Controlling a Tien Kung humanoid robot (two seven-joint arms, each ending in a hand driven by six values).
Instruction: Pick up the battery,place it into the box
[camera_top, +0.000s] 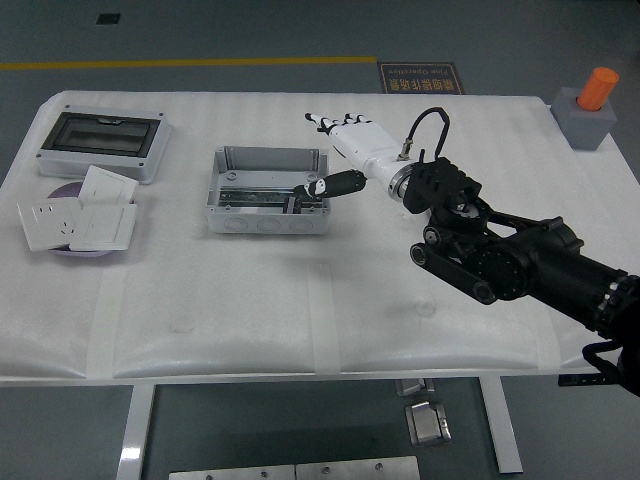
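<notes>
while the white table (300, 300) fills most of the head view, the right arm (520, 262) reaches in from four o'clock toward the centre, black and bulky, ending in a white right hand (352, 150) just at the right end of the box. the fingers (325, 124) are spread and hold nothing; the dark thumb (335, 184) points toward nine o'clock over the box's right edge.

the box (268, 188) is an open grey case a little toward ten o'clock from the table's middle. the battery (297, 202) appears as a small dark shape lying inside it, at the right end near the front wall, just below the thumb tip; whether thumb and battery touch is hard to tell.

at ten o'clock, near the table's far left corner, lies a grey panel with a dark window (103, 143). toward nine o'clock from the box, white wall sockets (82, 215) are stacked on a purple disc (62, 194). at two o'clock, an orange cylinder (599, 88) stands on a grey block (587, 124).
</notes>
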